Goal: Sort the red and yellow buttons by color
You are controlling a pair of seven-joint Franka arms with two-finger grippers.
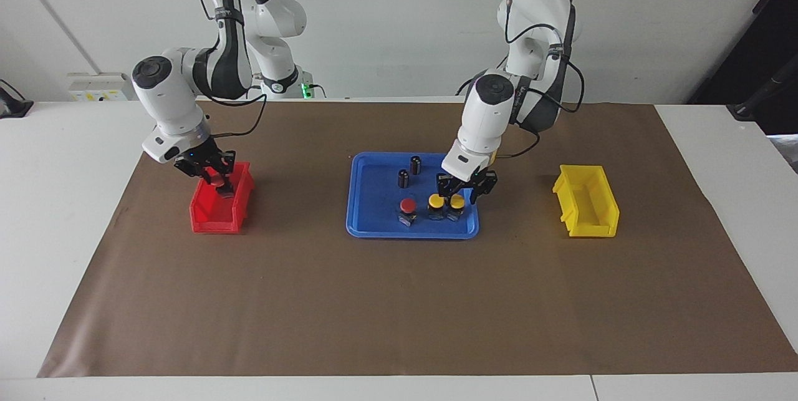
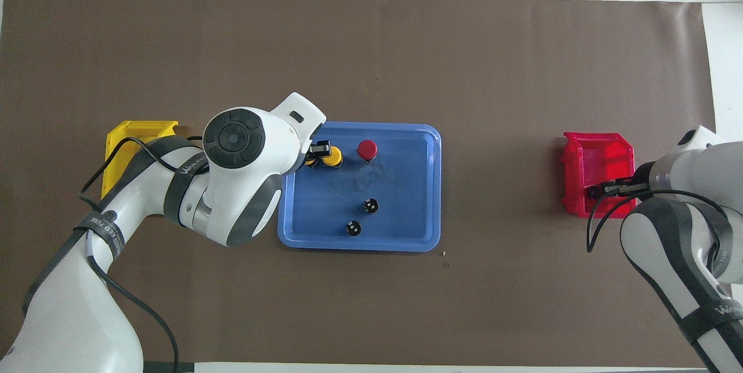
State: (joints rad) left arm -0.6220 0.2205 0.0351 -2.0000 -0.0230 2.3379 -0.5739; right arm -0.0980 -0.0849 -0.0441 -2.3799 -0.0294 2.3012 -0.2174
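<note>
On the blue tray point(image 1: 374, 226) stand one red button point(image 1: 408, 205) point(image 2: 367, 148) and two yellow buttons point(image 1: 436, 202) point(image 1: 457, 201) in a row at the edge farthest from the robots. My left gripper point(image 1: 461, 194) hangs low over the yellow button at the left arm's end of the row, open. One of its fingers point(image 2: 320, 148) shows between the two yellow caps point(image 2: 332, 156). My right gripper point(image 1: 218, 184) point(image 2: 593, 191) hovers over the red bin point(image 1: 215, 217) point(image 2: 572, 187), shut on another red button point(image 1: 216, 179).
Two dark capless cylinders point(image 1: 415, 164) point(image 1: 403, 178) stand on the tray, nearer the robots than the buttons. A yellow bin point(image 1: 586, 226) point(image 2: 125, 132) sits at the left arm's end of the brown mat.
</note>
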